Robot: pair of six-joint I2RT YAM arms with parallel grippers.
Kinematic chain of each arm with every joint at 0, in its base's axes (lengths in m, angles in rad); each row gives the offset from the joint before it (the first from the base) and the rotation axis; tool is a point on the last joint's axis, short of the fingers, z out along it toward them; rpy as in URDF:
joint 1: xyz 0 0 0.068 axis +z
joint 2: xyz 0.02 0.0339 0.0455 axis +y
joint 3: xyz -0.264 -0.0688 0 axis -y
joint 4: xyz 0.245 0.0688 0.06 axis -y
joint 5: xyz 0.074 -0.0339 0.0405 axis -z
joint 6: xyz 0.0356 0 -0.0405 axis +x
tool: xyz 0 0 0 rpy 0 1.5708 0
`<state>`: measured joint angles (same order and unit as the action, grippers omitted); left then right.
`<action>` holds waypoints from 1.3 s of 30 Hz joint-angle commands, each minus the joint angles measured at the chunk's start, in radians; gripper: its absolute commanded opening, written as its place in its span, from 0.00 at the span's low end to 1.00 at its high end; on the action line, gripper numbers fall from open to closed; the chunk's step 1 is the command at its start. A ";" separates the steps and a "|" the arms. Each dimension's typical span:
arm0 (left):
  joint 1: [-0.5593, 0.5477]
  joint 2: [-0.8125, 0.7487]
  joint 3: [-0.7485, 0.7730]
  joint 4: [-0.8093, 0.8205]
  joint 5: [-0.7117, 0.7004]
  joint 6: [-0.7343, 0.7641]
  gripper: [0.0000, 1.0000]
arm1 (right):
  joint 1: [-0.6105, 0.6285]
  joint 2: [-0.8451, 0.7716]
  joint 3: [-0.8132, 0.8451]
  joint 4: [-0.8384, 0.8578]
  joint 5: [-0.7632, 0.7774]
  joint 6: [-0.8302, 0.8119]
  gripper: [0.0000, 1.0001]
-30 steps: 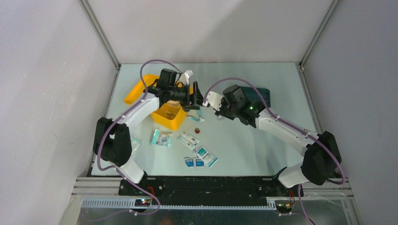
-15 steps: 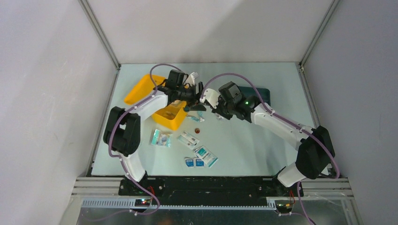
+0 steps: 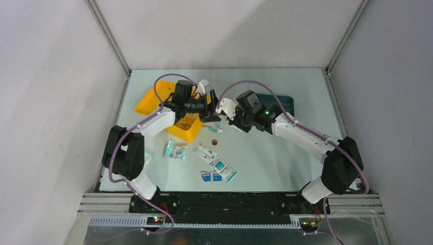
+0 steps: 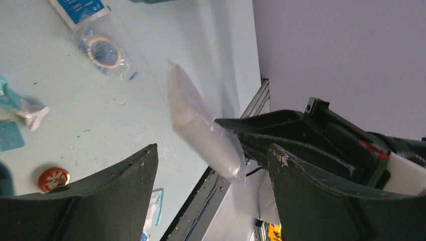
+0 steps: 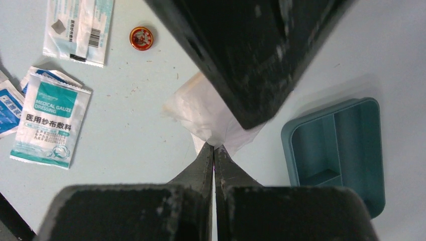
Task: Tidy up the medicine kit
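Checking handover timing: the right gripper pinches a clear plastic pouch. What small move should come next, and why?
Probably close the left gripper on the clear plastic pouch: its fingers are open with the pouch seemingly between them, while the right gripper is shut on the pouch's edge, so it needs a grip first.

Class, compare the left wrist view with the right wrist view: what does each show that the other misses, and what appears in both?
Only the left wrist view shows the tape roll, sealed in a clear bag and lying on the table. Only the right wrist view shows the inside of the teal divided tray; the left shows just its edge. Both show the white pouch, pinched in the shut right gripper, and the small red tin on the table.
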<state>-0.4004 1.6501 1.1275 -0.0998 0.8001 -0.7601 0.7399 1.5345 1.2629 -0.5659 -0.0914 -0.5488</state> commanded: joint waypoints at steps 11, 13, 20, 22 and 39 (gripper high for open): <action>-0.039 0.081 0.064 0.068 0.011 -0.025 0.34 | 0.019 -0.001 0.085 -0.033 -0.009 0.013 0.00; -0.026 0.063 0.070 0.060 0.013 0.000 0.27 | 0.018 -0.010 0.086 -0.045 -0.008 0.006 0.00; 0.101 -0.002 0.120 -0.033 0.059 0.135 0.14 | -0.054 -0.115 0.087 -0.163 -0.126 0.009 0.42; 0.148 -0.032 0.147 -0.081 0.075 0.193 0.12 | -0.107 -0.153 0.086 -0.197 -0.200 0.028 0.48; 0.256 -0.012 0.431 -0.787 -0.513 1.222 0.15 | -0.304 -0.208 0.027 -0.215 -0.368 0.114 0.50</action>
<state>-0.1440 1.5852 1.5284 -0.7654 0.4030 0.2646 0.4416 1.3396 1.2869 -0.7887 -0.4210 -0.4591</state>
